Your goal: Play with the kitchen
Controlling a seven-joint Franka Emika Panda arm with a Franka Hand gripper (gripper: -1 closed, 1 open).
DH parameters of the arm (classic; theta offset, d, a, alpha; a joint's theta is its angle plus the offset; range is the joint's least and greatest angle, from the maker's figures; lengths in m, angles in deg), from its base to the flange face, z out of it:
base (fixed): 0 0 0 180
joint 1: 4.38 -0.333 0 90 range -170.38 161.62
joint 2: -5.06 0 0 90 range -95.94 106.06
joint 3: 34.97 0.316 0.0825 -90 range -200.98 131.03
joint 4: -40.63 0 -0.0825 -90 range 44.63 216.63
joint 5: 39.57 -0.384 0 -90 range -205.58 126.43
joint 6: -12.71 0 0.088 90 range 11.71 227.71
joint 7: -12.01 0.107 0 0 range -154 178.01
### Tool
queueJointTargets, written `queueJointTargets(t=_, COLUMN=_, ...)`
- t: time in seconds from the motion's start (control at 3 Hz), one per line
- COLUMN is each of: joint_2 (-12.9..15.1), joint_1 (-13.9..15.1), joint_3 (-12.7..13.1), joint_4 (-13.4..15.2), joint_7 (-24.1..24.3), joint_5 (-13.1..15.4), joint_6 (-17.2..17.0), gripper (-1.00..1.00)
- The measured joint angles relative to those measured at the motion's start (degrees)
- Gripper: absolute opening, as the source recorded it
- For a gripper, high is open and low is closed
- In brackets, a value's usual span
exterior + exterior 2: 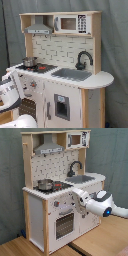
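The kitchen (60, 60) (55, 203) is a white and light-wood toy unit with a grey hood, a microwave and a tiled back wall. A small steel pot (29, 61) (45, 184) stands on the hob. The black faucet (84, 59) (75, 167) arches over the grey sink (72, 74) (82, 178). In the second exterior view my gripper (77, 199) is at the front panel just under the counter edge, beside the red knobs (56, 204) and above the oven door (64, 225). In the first exterior view only the white arm (10, 90) shows, at the left edge.
A grey curtain (115, 45) hangs behind the kitchen. A wooden floor or table top (20, 247) lies in front of it. In the second exterior view, the arm's white body with a blue ring (106, 208) reaches in from the right.
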Motion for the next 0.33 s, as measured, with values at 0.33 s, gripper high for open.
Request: queueJointTargets(t=0.33, joint_2=0.22, joint_1=-3.51, joint_3=0.18, joint_4=2.04, joint_7=0.06, joint_5=-0.03, joint_6=-4.43, gripper=1.0)
